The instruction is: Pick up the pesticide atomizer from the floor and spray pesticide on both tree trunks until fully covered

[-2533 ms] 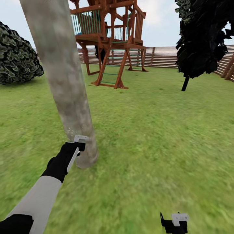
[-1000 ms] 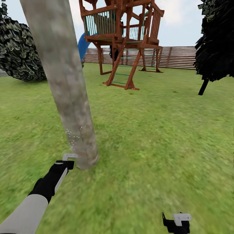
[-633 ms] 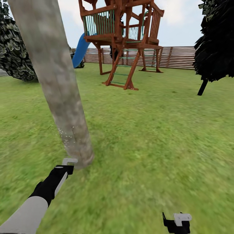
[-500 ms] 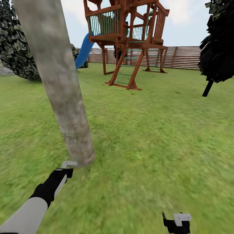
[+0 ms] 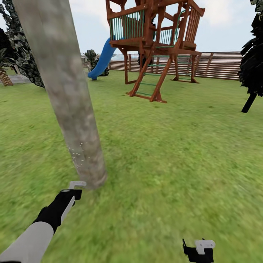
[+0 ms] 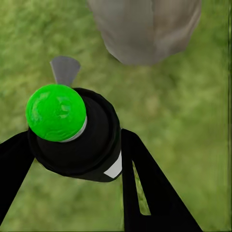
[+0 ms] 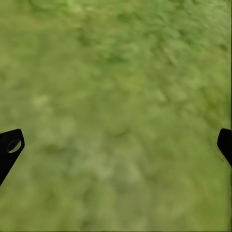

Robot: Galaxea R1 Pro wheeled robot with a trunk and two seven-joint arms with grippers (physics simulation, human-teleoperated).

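Note:
A thick pale mottled tree trunk (image 5: pixel 69 91) rises from the grass (image 5: pixel 175 157) left of centre, with white spray specks (image 5: pixel 76 155) low on its bark. My left gripper (image 5: pixel 69 193) is shut on the pesticide atomizer (image 5: pixel 77 184), whose grey nozzle points at the trunk's base. The left wrist view shows the atomizer (image 6: pixel 72 135) as a black body with a green cap between the black fingers (image 6: pixel 145 183), and the trunk (image 6: pixel 145 29) close ahead. My right gripper (image 5: pixel 199 250) hangs low over the grass. In its wrist view the right gripper (image 7: pixel 116 145) is open and holds nothing.
A brown wooden playset (image 5: pixel 153 47) with a blue slide (image 5: pixel 100 60) stands on the far lawn before a slatted fence (image 5: pixel 219 65). A near-black cypress (image 5: pixel 254 54) is at the right; dark foliage (image 5: pixel 22 54) and a short palm (image 5: pixel 4 75) are at the left.
The view has swung left, shifting playset and cypress to the right. Since 2.5 s ago my left arm has dropped lower with the atomizer; over the last second it barely moved.

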